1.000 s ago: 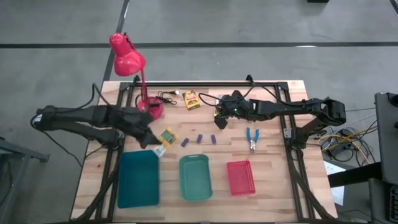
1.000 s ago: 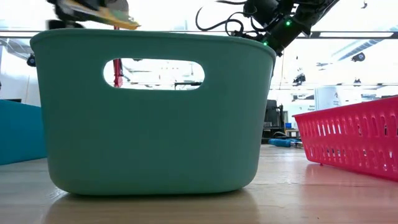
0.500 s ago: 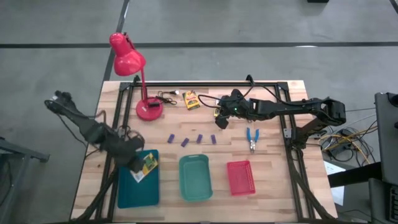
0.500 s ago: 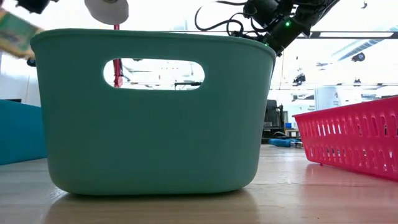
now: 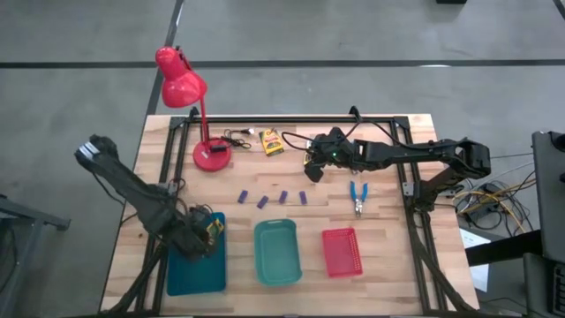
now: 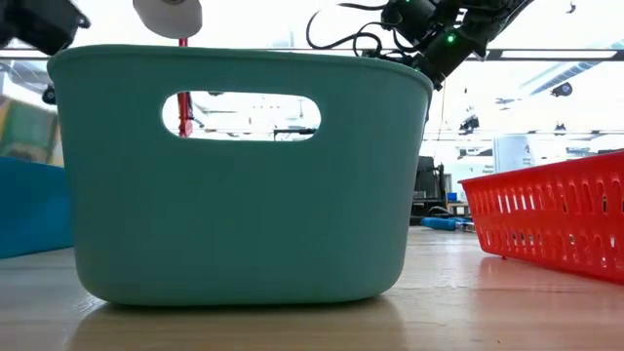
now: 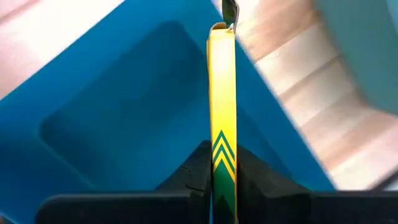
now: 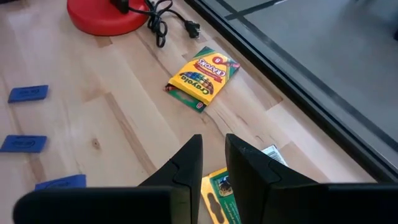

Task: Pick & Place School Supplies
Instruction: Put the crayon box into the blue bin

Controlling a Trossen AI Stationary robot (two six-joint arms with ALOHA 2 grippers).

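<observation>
1. Crayon box (image 7: 222,118) is pinched edge-on in the left gripper (image 5: 199,237), hanging over the blue tray (image 5: 181,269) at the near left of the table; a second ago that gripper was up by the red lamp's base (image 5: 212,155) with the box, so the carry across is done and, as I judge it, only the release is left.
2. From the left wrist camera the blue tray's floor under the box looks bare; from above I cannot see into the part the arm covers.
3. Beside it along the near edge stand the green tray (image 5: 277,252) and the red tray (image 5: 341,250); both look empty from overhead, and from table height the green tray's wall hides its inside.
4. Farther back, four purple blocks (image 5: 283,197) lie in a loose row on the wood, clear of every tray; the blue-handled tool (image 5: 357,197) lies to their right, above the red tray.
5. Farther still, the right gripper (image 5: 314,164) has not shifted over the last second; its fingers stand slightly apart over a second crayon box (image 8: 219,194), not visibly touching it.
6. A third crayon box (image 5: 273,141) lies near the far rail, beside the lamp's cord (image 8: 163,18); so most supplies await sorting.
</observation>
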